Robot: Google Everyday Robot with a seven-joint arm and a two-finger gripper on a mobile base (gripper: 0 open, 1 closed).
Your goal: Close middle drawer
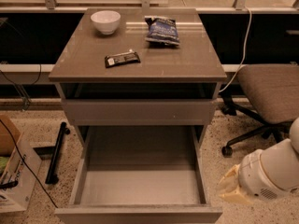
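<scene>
The middle drawer (140,174) is pulled far out of the grey-brown cabinet. Its long pale grey inner box is empty, and its low flat front panel (140,214) lies at the bottom edge of the view. Above it sits the drawer with the taller front panel (139,112), with a dark gap under the cabinet top. My gripper (230,190), cream-coloured on a white arm (273,171), hangs low at the right. It is just outside the open drawer's right front corner and is not touching it.
On the cabinet top (187,64) are a white bowl (105,21), a blue snack bag (162,31) and a dark bar (122,59). An office chair (271,94) stands at the right. A cardboard box (10,171) and a black bar (56,152) lie on the floor at the left.
</scene>
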